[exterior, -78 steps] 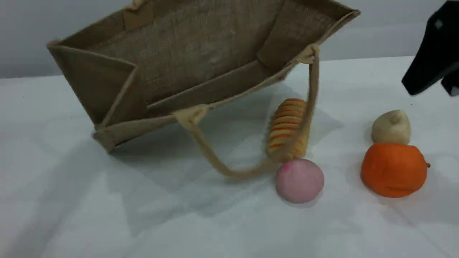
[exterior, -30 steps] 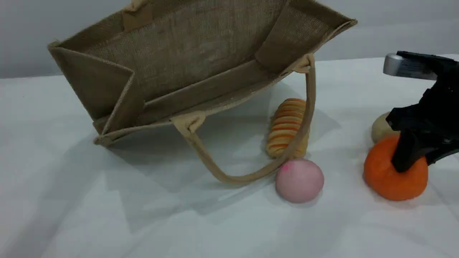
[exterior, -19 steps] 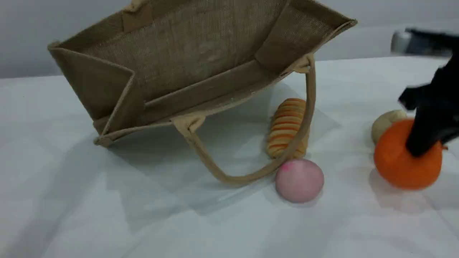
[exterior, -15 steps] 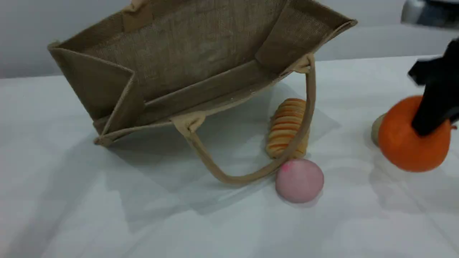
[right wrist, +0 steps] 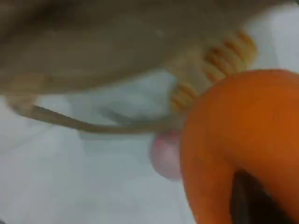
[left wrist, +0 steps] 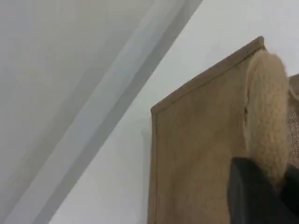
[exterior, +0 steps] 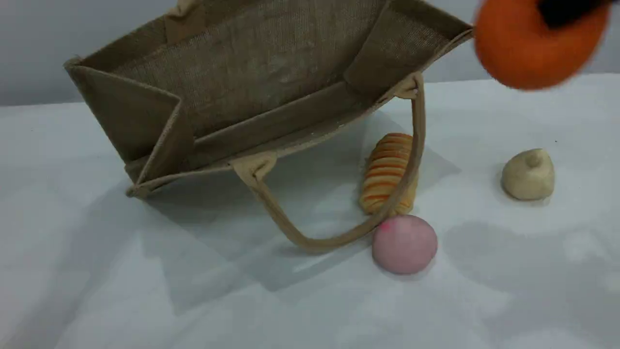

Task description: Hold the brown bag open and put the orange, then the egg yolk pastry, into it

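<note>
Scene view: orange (exterior: 528, 48) aloft at 1 o'clock, pinched in my right gripper (exterior: 564, 9), beside rim of brown bag (exterior: 271, 72). Left gripper (left wrist: 261, 196) clamped on far handle (left wrist: 266, 112), holding bag open, tilted. Pastry (exterior: 528, 175) alone at 3 o'clock on table (exterior: 145, 300). Judgement: orange smooth, round, may roll in grip; pastry likely soft, crumbly, so pinch its 2 sides low, gently.

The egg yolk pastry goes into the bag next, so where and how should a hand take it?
Grip the egg yolk pastry across its round lower body, coming from above. It sits upright with its pinched top up and clear table on all sides.
</note>
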